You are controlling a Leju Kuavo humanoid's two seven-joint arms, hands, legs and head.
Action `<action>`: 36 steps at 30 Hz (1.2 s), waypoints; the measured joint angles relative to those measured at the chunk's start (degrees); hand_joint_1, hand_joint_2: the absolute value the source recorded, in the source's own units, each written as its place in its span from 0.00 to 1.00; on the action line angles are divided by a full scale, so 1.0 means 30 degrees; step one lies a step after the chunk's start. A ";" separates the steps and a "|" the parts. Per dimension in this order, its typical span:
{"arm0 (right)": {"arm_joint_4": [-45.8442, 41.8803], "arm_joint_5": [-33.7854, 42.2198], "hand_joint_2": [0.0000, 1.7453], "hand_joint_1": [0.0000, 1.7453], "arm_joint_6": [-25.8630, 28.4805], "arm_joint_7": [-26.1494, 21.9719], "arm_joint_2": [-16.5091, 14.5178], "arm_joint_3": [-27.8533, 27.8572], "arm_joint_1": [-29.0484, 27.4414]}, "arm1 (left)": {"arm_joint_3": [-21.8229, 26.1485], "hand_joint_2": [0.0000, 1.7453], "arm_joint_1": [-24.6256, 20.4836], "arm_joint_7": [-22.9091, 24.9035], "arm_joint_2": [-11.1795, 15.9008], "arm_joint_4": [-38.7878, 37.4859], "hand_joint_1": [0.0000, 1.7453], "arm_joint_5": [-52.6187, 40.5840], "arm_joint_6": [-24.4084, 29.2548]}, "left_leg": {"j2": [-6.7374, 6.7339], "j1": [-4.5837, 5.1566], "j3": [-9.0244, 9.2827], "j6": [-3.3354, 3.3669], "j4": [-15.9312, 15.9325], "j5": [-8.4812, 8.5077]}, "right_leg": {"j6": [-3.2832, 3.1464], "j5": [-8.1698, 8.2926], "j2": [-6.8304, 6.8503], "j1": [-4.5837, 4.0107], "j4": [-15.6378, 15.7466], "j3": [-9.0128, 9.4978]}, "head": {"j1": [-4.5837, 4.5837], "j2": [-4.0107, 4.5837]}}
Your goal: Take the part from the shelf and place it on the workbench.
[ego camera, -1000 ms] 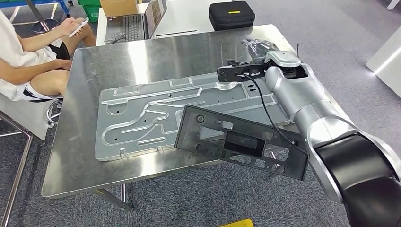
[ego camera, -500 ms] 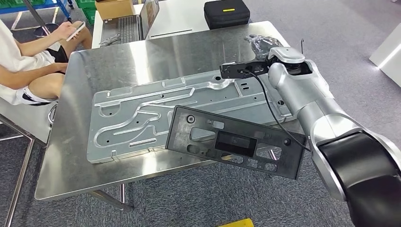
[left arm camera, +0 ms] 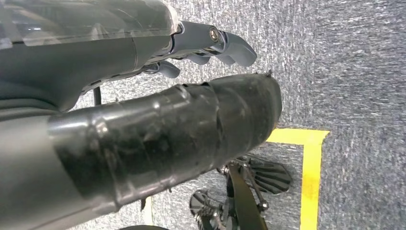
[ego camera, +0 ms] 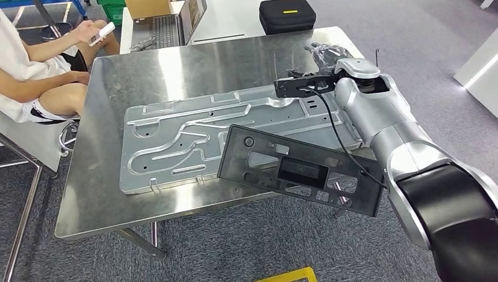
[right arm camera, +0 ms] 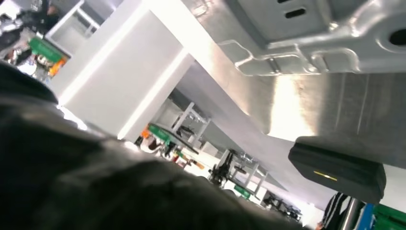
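A long silver stamped metal panel (ego camera: 176, 147) lies flat on the steel workbench (ego camera: 117, 94). A black plastic frame part (ego camera: 235, 158) rests across the panel's near right end and juts out past the table's front edge. My right arm reaches over the table's right side. My right hand (ego camera: 325, 56) is a dark shape just beyond the panel's far right end, and its fingers are too unclear to read. The right wrist view looks along the panel's edge (right arm camera: 311, 43). My left hand (left arm camera: 158, 139) hangs over the carpet, fingers apart, holding nothing.
A person (ego camera: 35, 76) sits at the table's far left corner with a phone. Behind the workbench stand a laptop (ego camera: 170, 23) and a black case (ego camera: 288, 16). A white cabinet (ego camera: 478, 64) is at the right. Yellow tape (ego camera: 288, 275) marks the carpet near me.
The whole picture swung left and then back, so the camera moved. The panel and the black frame keep their places on the table; my right hand rises slightly.
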State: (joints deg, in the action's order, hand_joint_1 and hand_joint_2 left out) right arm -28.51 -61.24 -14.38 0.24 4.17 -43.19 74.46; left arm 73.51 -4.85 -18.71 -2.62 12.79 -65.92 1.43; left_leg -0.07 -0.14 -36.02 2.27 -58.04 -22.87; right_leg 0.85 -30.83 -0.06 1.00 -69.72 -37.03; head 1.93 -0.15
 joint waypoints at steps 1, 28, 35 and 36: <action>0.0002 -0.0005 0.00 0.00 0.0002 0.0000 0.0005 0.0000 0.0042 | 0.0000 0.00 -0.0006 -0.0002 0.0000 0.0000 0.00 0.0000 -0.0011 | 0.0001 0.0000 -0.0147 -0.0042 -0.0136 0.0020 | -0.0014 0.0307 0.0006 0.0021 0.1246 0.0736 | 0.0004 0.0000; 0.0022 -0.0135 0.00 0.00 -0.0375 -0.0117 0.0300 -0.0026 0.0293 | 0.0006 0.00 -0.0087 -0.0020 0.0087 0.0007 0.00 0.0117 -0.0206 | -0.0168 0.0072 0.0875 0.0118 0.0463 -0.0398 | 0.0019 -0.0244 0.0017 -0.0039 -0.1552 -0.2075 | -0.0002 0.0000; -0.0082 -0.0142 0.00 0.00 -0.0435 -0.0135 0.0297 -0.0031 0.0500 | 0.0006 0.00 -0.0069 -0.0007 0.0087 0.0007 0.00 0.0089 -0.0311 | -0.0106 0.0108 -0.0831 -0.0406 -0.0313 0.0599 | -0.0272 0.0473 -0.0021 -0.0162 0.3015 0.1959 | -0.0003 0.0000; -0.0095 -0.0142 0.00 0.00 -0.0444 -0.0140 0.0295 -0.0035 0.0512 | 0.0006 0.00 -0.0052 -0.0013 0.0087 0.0007 0.00 0.0080 -0.0326 | -0.0094 0.0103 -0.0871 -0.0518 -0.0272 0.0773 | -0.0416 0.0575 -0.0015 -0.0185 0.3121 0.1897 | -0.0011 0.0000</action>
State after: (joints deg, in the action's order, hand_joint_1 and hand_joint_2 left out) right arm -28.79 -61.66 -15.72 -0.18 5.06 -43.29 76.00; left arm 73.53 -5.01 -18.75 -2.36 12.81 -65.68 0.45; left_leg -0.35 0.17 -38.64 0.72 -58.86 -20.55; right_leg -0.40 -29.10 -0.11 0.45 -60.35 -31.33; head 1.90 -0.15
